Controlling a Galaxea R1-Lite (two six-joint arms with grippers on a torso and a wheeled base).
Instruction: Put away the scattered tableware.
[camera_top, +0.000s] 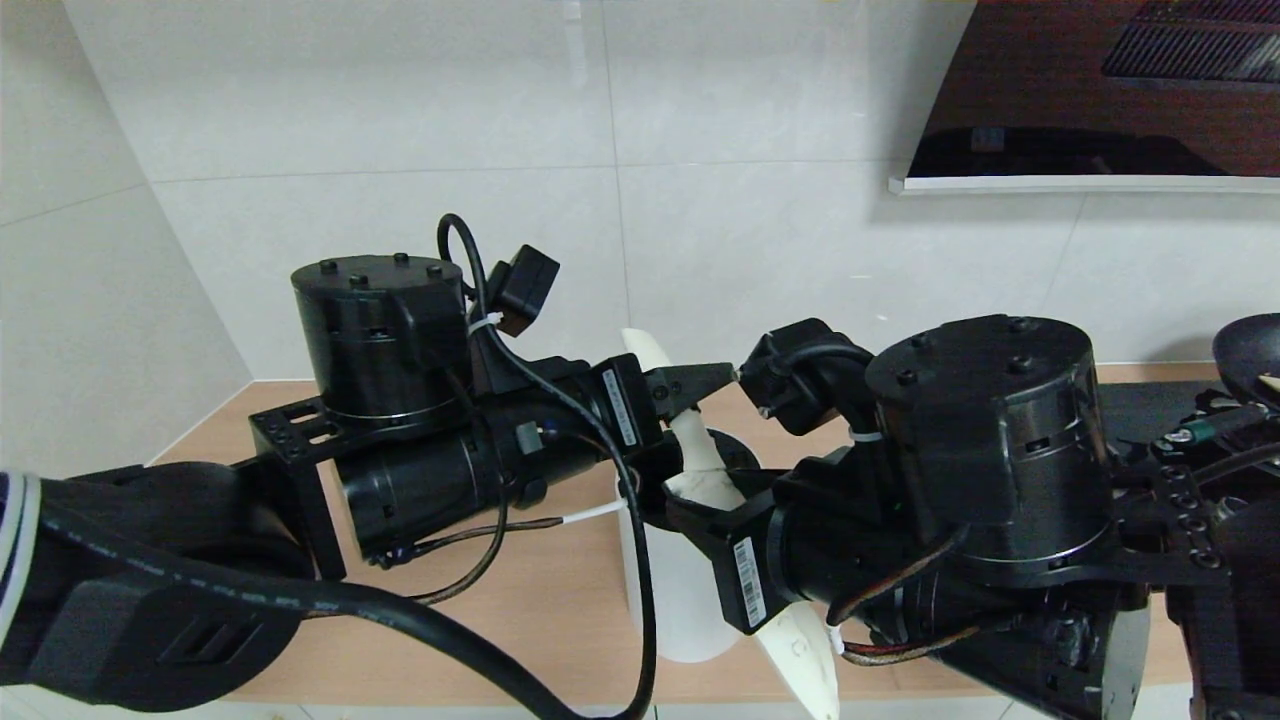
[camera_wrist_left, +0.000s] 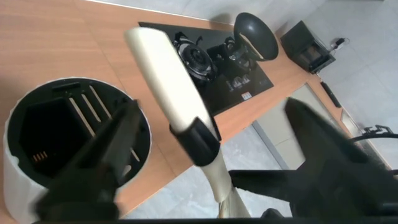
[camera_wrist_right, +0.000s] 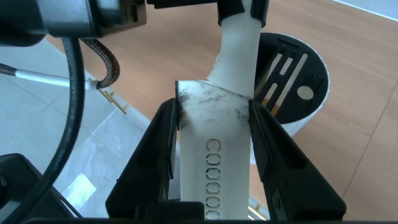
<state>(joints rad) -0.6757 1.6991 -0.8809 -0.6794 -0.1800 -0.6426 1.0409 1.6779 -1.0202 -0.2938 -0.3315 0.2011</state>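
While my right gripper (camera_wrist_right: 214, 115) is clamped on the broad slotted part of the white spatula (camera_wrist_right: 217, 155), one finger pressed to each edge, my left gripper (camera_wrist_left: 211, 118) stands wide open. Its fingers lie either side of the cream handle, with a gap showing on both sides in the left wrist view. I hold the spatula in the air, slanted, right above the white round holder (camera_top: 680, 610) that stands on the wooden desk (camera_top: 520, 600). The handle end points up toward the tiled wall, and the blade end hangs low toward the desk's near edge. A black collar sits between handle and neck. The holder's dark top has a few long narrow slots in it. Farther along the desk on my right is a black stove (camera_wrist_left: 205, 56) with a dark pan (camera_wrist_left: 255, 34) on it.
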